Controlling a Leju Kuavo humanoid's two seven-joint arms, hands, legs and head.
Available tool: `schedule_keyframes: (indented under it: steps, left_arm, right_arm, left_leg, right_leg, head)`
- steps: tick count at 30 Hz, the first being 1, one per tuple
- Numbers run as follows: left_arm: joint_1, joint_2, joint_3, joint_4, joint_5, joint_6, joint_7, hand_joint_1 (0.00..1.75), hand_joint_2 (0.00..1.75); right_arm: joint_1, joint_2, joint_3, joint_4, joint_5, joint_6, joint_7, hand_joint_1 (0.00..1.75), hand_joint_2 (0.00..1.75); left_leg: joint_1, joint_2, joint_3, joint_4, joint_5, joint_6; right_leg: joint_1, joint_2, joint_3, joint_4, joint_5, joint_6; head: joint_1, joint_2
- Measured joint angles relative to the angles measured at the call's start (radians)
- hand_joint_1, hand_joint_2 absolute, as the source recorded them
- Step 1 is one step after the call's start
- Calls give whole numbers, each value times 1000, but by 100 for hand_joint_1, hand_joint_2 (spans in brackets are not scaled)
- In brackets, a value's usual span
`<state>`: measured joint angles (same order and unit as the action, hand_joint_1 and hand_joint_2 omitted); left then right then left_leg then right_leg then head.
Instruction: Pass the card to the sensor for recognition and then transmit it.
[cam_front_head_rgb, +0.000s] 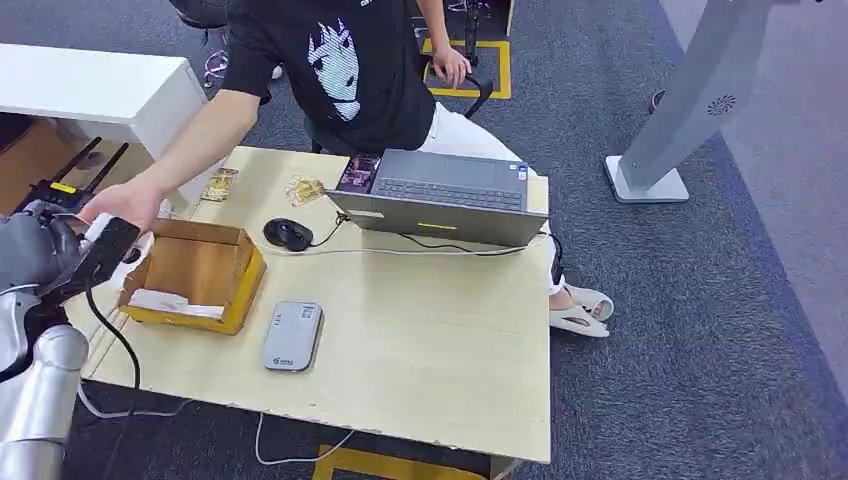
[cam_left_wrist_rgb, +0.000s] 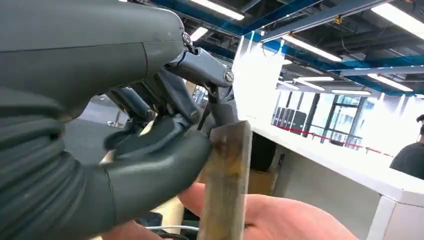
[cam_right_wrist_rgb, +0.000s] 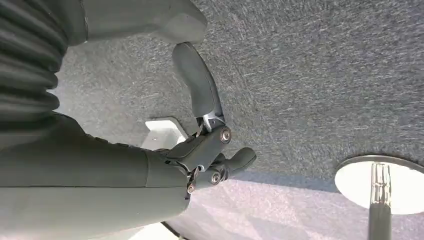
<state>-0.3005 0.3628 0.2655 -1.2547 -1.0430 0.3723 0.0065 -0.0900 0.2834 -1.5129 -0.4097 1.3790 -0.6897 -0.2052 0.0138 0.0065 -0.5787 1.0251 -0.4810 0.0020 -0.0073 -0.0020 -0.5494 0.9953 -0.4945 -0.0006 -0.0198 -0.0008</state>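
My left hand (cam_front_head_rgb: 50, 255) is raised at the table's left edge. In the left wrist view its thumb (cam_left_wrist_rgb: 165, 165) and fingers pinch a brownish card (cam_left_wrist_rgb: 227, 175), seen edge-on. A person's hand (cam_left_wrist_rgb: 270, 215) lies right under the card; in the head view that person's hand (cam_front_head_rgb: 125, 205) reaches to my left hand. The grey card sensor (cam_front_head_rgb: 292, 336) lies flat on the table, to the right of my left hand, past a cardboard box. My right hand (cam_right_wrist_rgb: 200, 150) hangs over grey carpet and holds nothing, one finger straight and the others loosely bent.
An open cardboard box (cam_front_head_rgb: 195, 275) stands between my left hand and the sensor. A laptop (cam_front_head_rgb: 440, 195), a mouse (cam_front_head_rgb: 288, 233) and two loose cards (cam_front_head_rgb: 220, 184) lie at the table's far side. The person sits behind the table. A white desk (cam_front_head_rgb: 100, 90) is at far left.
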Motion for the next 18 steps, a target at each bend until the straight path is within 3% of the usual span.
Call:
schedule_keyframes:
  steps: [7, 11, 15, 18]
  left_arm:
    - [0, -34, -1, 0, 3, 15, -2, 0, 175]
    - [6, -53, -1, -15, 46, 33, -41, 0, 175]
    - [77, -74, -1, -94, 107, 52, -96, 0, 175]
    - [196, -96, 4, -213, 204, 74, -170, 0, 175]
  right_arm:
    - [-1, 0, 0, 0, 2, 0, 9, 0, 175]
    - [-1, 0, 0, 0, -8, 0, 13, 0, 175]
    - [-1, 0, 0, 0, -29, 0, 17, 0, 175]
    - [-1, 2, 0, 0, -65, 0, 17, 0, 175]
  left_leg:
    - [0, 0, 0, 0, 0, 0]
    - [0, 0, 0, 0, 0, 0]
    - [0, 2, 0, 0, -1, 0]
    - [0, 4, -1, 0, -2, -1]
  right_leg:
    - [0, 0, 0, 0, 0, 0]
    - [0, 0, 0, 0, 0, 0]
    - [0, 2, 0, 0, 0, 0]
    - [0, 3, 0, 0, -1, 0]
  head:
    - [0, 0]
    - [0, 0]
    - [0, 0]
    - [0, 0]
